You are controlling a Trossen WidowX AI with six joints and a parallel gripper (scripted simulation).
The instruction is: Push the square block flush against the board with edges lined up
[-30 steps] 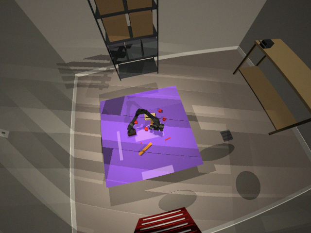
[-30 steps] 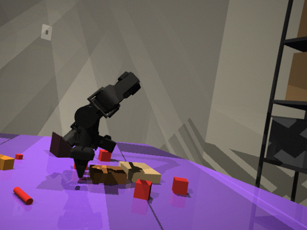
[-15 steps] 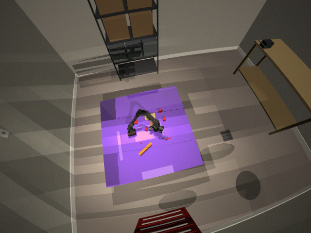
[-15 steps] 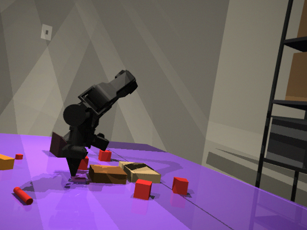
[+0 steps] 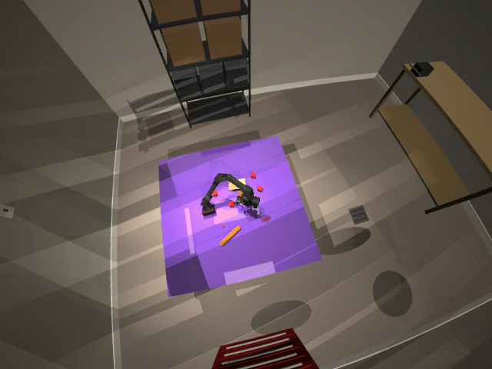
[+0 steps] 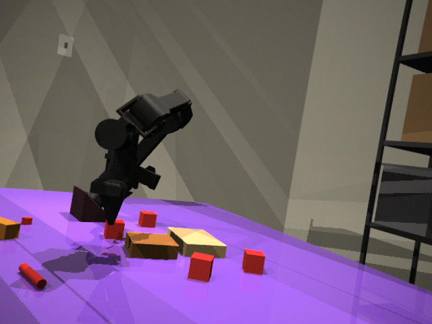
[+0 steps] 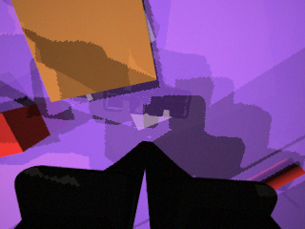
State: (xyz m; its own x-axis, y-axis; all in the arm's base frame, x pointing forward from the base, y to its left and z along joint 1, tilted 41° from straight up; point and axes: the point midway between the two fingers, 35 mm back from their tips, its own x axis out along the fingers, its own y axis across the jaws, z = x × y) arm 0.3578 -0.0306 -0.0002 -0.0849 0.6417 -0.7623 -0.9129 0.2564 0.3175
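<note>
The orange square block [image 6: 151, 244] [image 7: 91, 48] lies flat on the purple mat [image 6: 296, 296] [image 5: 254, 254]. Its right side meets the left side of the pale tan board [image 6: 198, 240] [image 5: 234, 186]; they look in contact, but I cannot tell whether their edges are even. My gripper [image 6: 111, 220] [image 7: 146, 146] [image 5: 238, 201] is shut and empty. It points down just left of the block, apart from it, with its tips clear of a red cube [image 6: 114, 230] [image 7: 21, 129].
Three more red cubes [image 6: 147, 218] [image 6: 200, 266] [image 6: 253, 261] stand around the block and board. A red cylinder [image 6: 32, 276] [image 7: 286, 176] lies at the front left. A long orange bar [image 5: 230, 235] [image 6: 8, 228] lies farther off. The arm's dark base [image 6: 84, 209] stands behind.
</note>
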